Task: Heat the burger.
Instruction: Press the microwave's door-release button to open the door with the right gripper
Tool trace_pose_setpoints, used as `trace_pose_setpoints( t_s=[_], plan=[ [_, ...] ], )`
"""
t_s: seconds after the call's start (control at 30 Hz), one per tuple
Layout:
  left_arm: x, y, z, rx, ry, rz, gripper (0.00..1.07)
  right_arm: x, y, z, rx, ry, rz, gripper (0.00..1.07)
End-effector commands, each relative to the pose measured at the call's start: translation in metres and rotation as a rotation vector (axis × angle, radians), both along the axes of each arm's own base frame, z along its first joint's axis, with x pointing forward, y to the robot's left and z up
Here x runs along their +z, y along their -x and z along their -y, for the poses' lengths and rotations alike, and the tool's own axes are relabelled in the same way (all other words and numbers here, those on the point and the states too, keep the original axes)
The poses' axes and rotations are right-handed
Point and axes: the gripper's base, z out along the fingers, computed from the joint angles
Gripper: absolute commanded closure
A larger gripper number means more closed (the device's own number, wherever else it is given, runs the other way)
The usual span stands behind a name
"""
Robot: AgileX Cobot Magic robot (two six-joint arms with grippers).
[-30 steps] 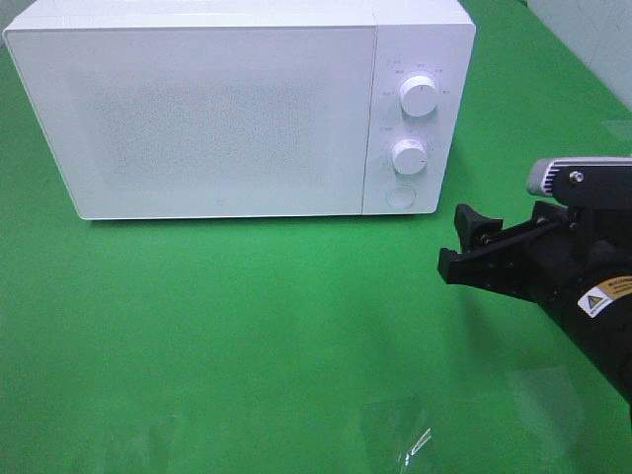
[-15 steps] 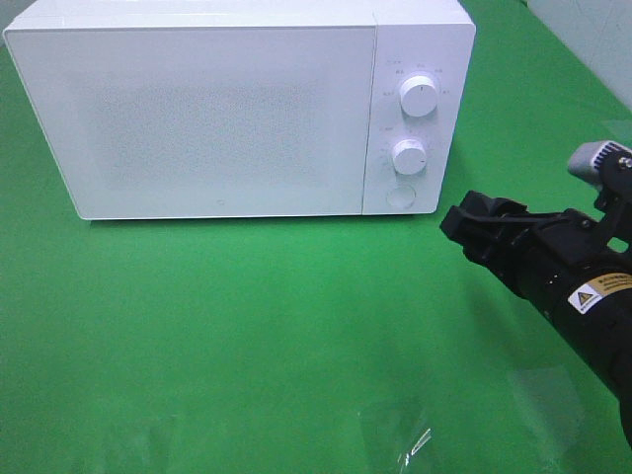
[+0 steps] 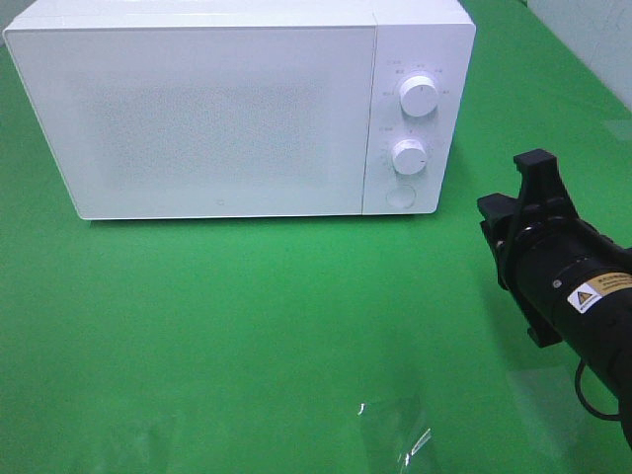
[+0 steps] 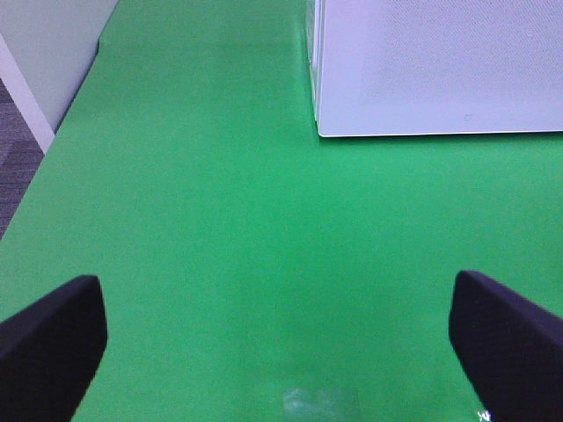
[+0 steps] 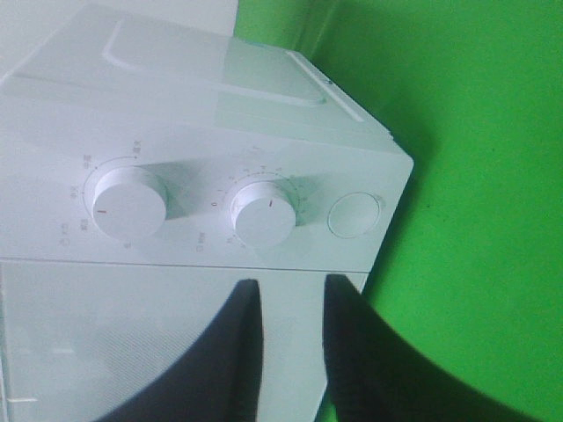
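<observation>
No burger shows in any view. The white microwave (image 3: 217,118) stands at the back with its door closed. My right gripper (image 3: 515,193) hovers off the microwave's right front corner, rolled onto its side and pointing at the control panel. In the right wrist view the right gripper (image 5: 290,294) has its fingers drawn nearly together with a slim gap and nothing between them, aimed below the two knobs (image 5: 264,211) and the round button (image 5: 352,215). My left gripper (image 4: 281,352) is wide open and empty, low over the green mat, in front of the microwave's left corner.
The green mat (image 3: 247,326) covers the table. Clear tape patches (image 3: 395,434) shine near the front edge. A pale wall (image 3: 592,30) stands at the back right. The left wrist view shows the table's left edge, with grey floor (image 4: 18,132) beyond it.
The right gripper's fingers have stayed nearly together. The right arm rolled and drew back to the right. The left gripper has not moved.
</observation>
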Motion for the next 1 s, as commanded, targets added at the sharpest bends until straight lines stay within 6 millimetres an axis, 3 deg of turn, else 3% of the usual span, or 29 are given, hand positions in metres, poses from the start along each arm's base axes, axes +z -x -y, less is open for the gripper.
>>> trace_pose_setpoints(
  t_s=[0.03, 0.17, 0.6, 1.0],
  plan=[
    [-0.001, 0.000, 0.000, -0.001, 0.008, 0.002, 0.09, 0.004, -0.001, -0.002, -0.005, -0.088, 0.028, 0.90],
    [-0.001, 0.000, 0.000, -0.001, 0.008, 0.002, 0.09, -0.003, 0.000, -0.003, -0.007, -0.138, -0.057, 1.07],
    [-0.001, 0.000, 0.000, -0.001, 0.008, 0.002, 0.09, -0.008, 0.001, -0.002, -0.035, -0.149, -0.121, 1.07],
    [-0.001, 0.000, 0.000, -0.001, 0.008, 0.002, 0.09, -0.029, -0.024, -0.030, -0.010, -0.197, -0.165, 1.07]
  ],
)
